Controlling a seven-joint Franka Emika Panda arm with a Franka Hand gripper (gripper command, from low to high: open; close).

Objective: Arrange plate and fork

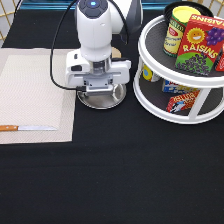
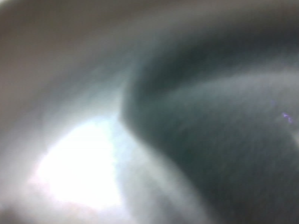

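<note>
The plate (image 1: 111, 101) is a shiny silver dish on the black cloth, just right of the placemat in the exterior view. My gripper (image 1: 100, 92) is directly over it, low on it, and the white hand hides most of the dish. The wrist view is filled from close by with the plate's shiny metal surface (image 2: 93, 155). The fork is not in view in either picture.
A beige placemat (image 1: 30, 85) lies at the exterior view's left with a wooden-handled knife (image 1: 30, 128) near its bottom edge. A white two-tier turntable rack (image 1: 150, 102) at the right holds a raisins box (image 1: 200, 47), a can (image 1: 176, 32) and packets. A wooden coaster (image 1: 116, 52) peeks out behind the hand.
</note>
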